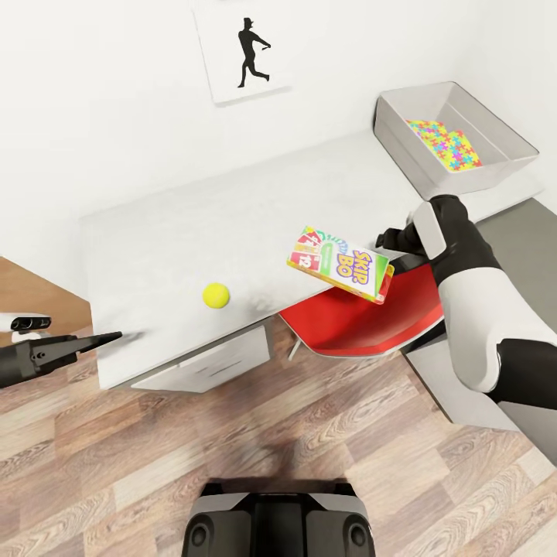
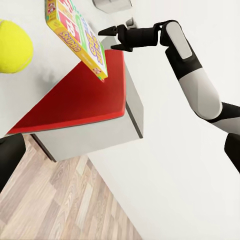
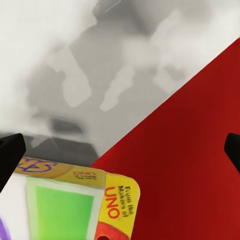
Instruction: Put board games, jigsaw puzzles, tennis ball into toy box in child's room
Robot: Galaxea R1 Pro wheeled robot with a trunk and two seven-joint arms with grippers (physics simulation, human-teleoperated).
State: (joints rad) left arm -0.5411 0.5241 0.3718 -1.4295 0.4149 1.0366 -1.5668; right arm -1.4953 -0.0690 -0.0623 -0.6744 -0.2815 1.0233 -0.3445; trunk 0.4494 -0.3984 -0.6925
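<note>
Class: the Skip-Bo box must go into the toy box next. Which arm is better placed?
Right. The right gripper is open beside the Skip-Bo box, nearer the toy box; the left gripper sits at the table's left edge.

The Skip-Bo board game point(image 1: 341, 264) hangs tilted just off the right gripper point(image 1: 384, 238), its spread fingertips beside its corner. Tennis ball point(image 1: 216, 295) rests beyond it; toy box point(image 1: 410, 147) behind holds a jigsaw puzzle point(image 1: 448, 142).
</note>
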